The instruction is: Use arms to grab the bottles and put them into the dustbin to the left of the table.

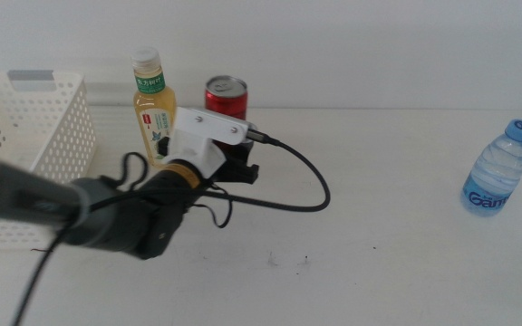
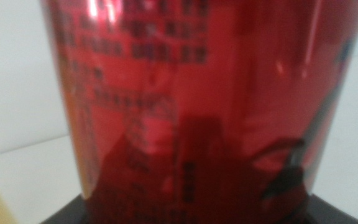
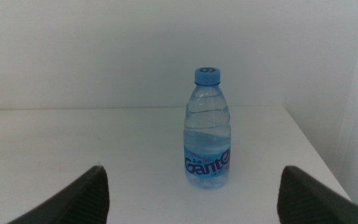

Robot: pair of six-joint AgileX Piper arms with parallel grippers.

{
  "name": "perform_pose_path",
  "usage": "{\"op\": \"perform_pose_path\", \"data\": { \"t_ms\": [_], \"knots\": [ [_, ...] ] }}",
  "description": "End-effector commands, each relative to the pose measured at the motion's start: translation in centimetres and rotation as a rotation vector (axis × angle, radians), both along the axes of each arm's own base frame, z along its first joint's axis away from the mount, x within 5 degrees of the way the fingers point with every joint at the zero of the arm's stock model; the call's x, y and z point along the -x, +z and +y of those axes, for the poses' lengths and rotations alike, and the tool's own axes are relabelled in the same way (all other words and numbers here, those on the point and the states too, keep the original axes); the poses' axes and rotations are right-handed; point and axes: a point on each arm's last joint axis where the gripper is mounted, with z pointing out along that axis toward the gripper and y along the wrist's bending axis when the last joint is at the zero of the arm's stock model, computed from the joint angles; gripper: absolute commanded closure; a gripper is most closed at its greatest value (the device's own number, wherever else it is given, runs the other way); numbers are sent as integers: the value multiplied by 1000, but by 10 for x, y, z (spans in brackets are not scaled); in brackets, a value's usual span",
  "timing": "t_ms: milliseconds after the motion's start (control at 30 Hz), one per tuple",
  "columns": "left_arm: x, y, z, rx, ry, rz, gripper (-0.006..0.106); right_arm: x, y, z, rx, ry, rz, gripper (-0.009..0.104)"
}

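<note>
Plain white wall [image 1: 379,45] behind

White table [image 1: 397,272] w/ a few dark specks near its front-middle. White basket [image 1: 25,136] sits at the left edge. Yellow tea bottle [image 1: 154,109] and red can [image 1: 227,96] stand upright side by side nr the back edge. Water bottle [image 1: 497,169] stands upright nr the right edge, well apart.

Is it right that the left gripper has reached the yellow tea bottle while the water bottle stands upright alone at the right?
Not quite: the left gripper has reached the red can, which fills the left wrist view. The water bottle does stand upright alone at the right.
</note>
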Motion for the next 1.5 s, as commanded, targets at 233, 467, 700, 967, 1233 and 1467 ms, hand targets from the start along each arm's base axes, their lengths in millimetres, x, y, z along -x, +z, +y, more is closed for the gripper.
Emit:
{"op": "perform_pose_path", "data": {
  "t_ms": [233, 467, 700, 967, 1233, 1467],
  "knots": [
    [50, 72, 25, 31, 1, -31, 89, 0, 0, 0, 10, -4, -11, 4],
    [74, 115, 37, 8, -6, -23, 89, 0, 0, 0, 10, -4, -11, 4],
    [84, 128, 41, 5, -14, -3, 89, 0, 0, 0, 10, -4, -11, 4],
    [74, 125, 62, -51, 52, 185, 89, 0, 0, 0, 10, -4, -11, 4],
    [54, 162, 96, -147, 135, 364, 89, 0, 0, 0, 10, -4, -11, 4],
    [29, 193, 137, -227, 237, 542, 89, 0, 0, 0, 10, -4, -11, 4]
  ]
}}
